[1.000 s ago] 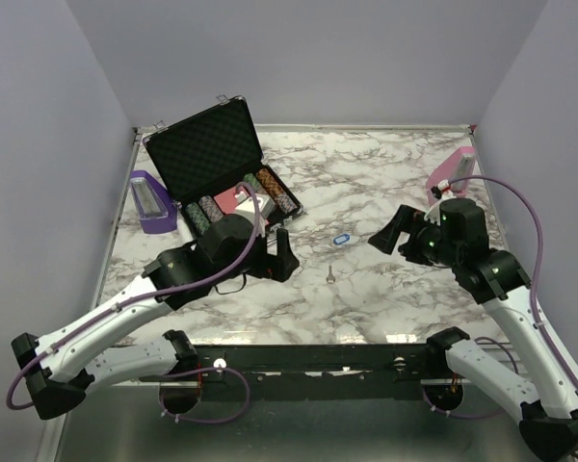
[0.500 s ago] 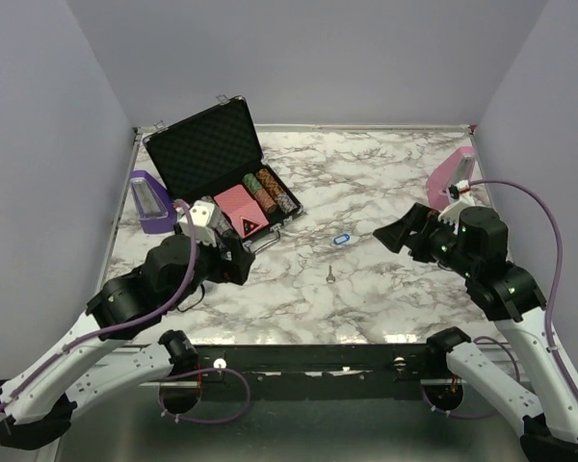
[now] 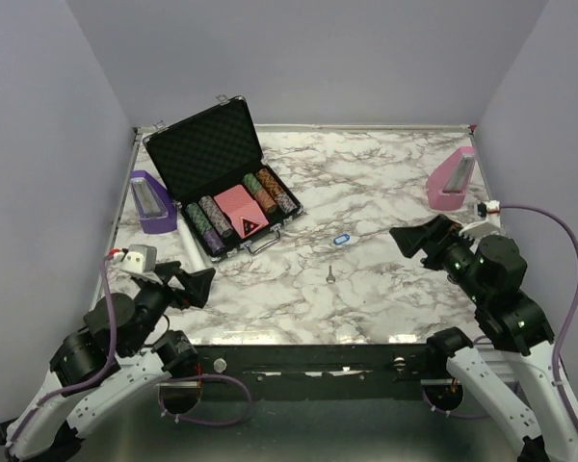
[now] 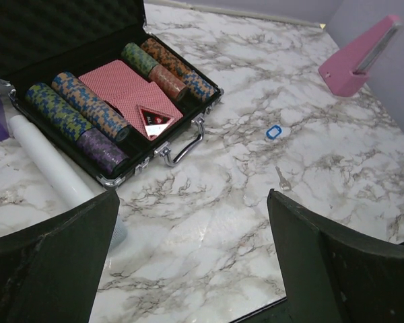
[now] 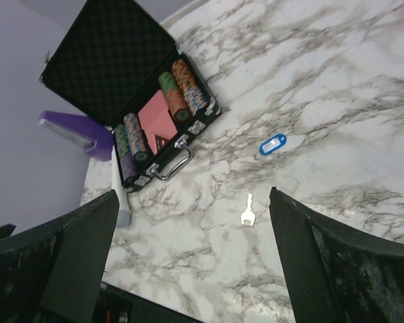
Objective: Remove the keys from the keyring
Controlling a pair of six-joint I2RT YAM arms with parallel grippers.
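We had pulled our left gripper and right gripper back, both wide open and empty, leaving the silver key lying apart from the blue keyring tag, well ahead between them, so the separation looked done.

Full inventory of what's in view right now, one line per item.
key: 1, silver, flat on the marble, near of the tag and apart from it
keyring tag: 1, blue with pale centre, mid-table
case: 1, black, open, far left
poker chips: several striped rows in mixed colours, at both ends of the case; count unclear
card decks: 2, red-backed, middle of the case
tube: 1, white, lying along the case's left side
purple stand: 1, left edge
pink stand: 1, far right
table: 1, white-grey marble
left gripper: 1, black, open, empty, near left
right gripper: 1, black, open, empty, right side
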